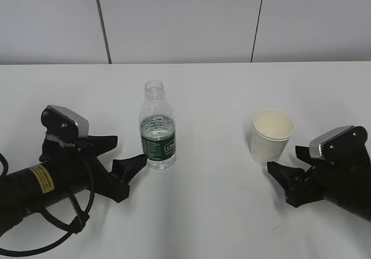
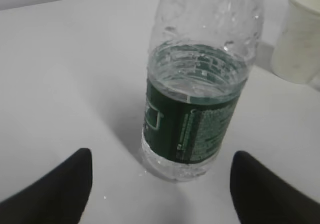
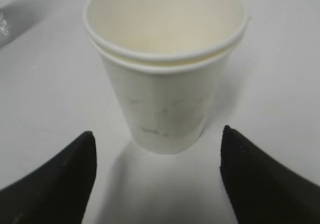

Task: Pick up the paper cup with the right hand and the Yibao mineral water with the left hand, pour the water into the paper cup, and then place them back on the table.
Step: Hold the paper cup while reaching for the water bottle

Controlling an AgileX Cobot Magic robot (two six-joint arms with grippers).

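The Yibao mineral water (image 1: 157, 128) stands upright and uncapped on the table (image 1: 220, 212), left of centre, partly filled. My left gripper (image 1: 124, 152) is open just in front-left of it, fingers apart and not touching. In the left wrist view the bottle (image 2: 197, 88) stands just ahead of the open gripper (image 2: 161, 159). The paper cup (image 1: 271, 136) stands upright and empty at the right. My right gripper (image 1: 287, 159) is open just in front of it. In the right wrist view the cup (image 3: 167, 83), with a doubled rim, stands just ahead of the open gripper (image 3: 157, 134).
A grey panelled wall (image 1: 174, 21) rises behind the table's far edge. A black cable (image 1: 64, 224) loops under the left arm at the front left. The cup also shows at the upper right of the left wrist view (image 2: 300, 38).
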